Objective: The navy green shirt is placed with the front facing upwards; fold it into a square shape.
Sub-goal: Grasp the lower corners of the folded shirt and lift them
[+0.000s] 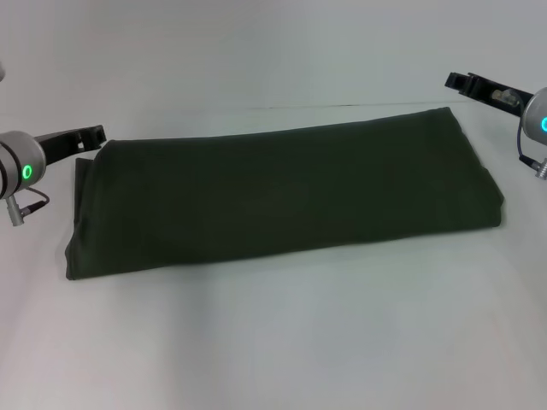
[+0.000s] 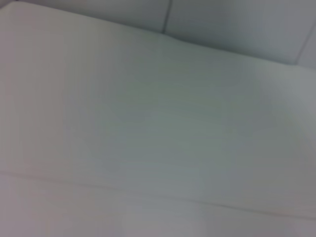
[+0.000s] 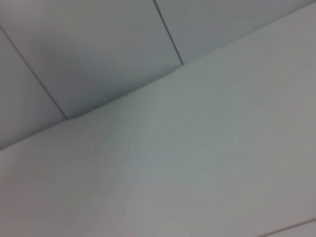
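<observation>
Your shirt (image 1: 282,192) lies folded into a long dark band across the middle of the white table (image 1: 282,342). Your left gripper (image 1: 85,137) sits at nine o'clock, just beside the band's end; your right gripper (image 1: 466,83) at two o'clock, apart from it. Probably neither holds cloth; jaw width I cannot tell.

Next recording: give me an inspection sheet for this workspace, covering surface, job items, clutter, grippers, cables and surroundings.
Surface: white table, plain, a thin seam line showing in the left wrist view.
Job's things: navy green shirt folded into a long band lying across the table, not yet square; no lettering showing.
Clutter: nothing seen.
Grippers: left gripper at the shirt's left end; right gripper beyond its right far corner; neither visibly holds cloth.
Cables: short lead hanging under the left wrist.
Surroundings: white panelled wall.
</observation>
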`<action>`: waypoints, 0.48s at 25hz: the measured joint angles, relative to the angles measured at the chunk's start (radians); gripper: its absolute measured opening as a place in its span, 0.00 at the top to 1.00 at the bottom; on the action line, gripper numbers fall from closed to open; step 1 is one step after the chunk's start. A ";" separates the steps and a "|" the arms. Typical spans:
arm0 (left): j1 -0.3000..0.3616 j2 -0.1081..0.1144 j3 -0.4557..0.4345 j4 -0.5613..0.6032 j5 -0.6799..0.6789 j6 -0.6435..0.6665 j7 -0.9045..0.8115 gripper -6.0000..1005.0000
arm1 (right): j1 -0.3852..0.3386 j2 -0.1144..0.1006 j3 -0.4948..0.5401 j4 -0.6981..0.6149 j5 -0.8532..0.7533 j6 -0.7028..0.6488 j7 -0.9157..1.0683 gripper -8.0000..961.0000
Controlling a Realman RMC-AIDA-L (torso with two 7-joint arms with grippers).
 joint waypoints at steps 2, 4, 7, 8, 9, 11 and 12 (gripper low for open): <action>0.009 0.001 0.001 0.001 -0.022 -0.006 0.003 0.83 | -0.005 -0.002 0.001 0.001 0.031 -0.001 -0.012 0.63; 0.023 0.002 0.001 0.012 -0.038 0.011 0.003 0.77 | -0.013 -0.007 0.005 0.001 0.048 -0.016 -0.009 0.54; 0.061 0.009 -0.011 0.061 -0.063 0.136 -0.003 0.67 | -0.037 -0.026 0.009 -0.004 0.051 -0.094 0.018 0.41; 0.075 0.012 -0.020 0.083 -0.075 0.195 -0.006 0.59 | -0.050 -0.038 0.010 -0.007 0.052 -0.135 0.035 0.37; 0.090 0.017 -0.030 0.100 -0.087 0.250 -0.010 0.51 | -0.062 -0.049 0.010 -0.010 0.052 -0.183 0.056 0.32; 0.112 0.034 -0.066 0.125 -0.105 0.387 -0.024 0.39 | -0.089 -0.073 0.010 -0.011 0.052 -0.263 0.083 0.22; 0.119 0.049 -0.098 0.132 -0.105 0.481 -0.031 0.35 | -0.106 -0.083 0.010 -0.013 0.052 -0.310 0.092 0.17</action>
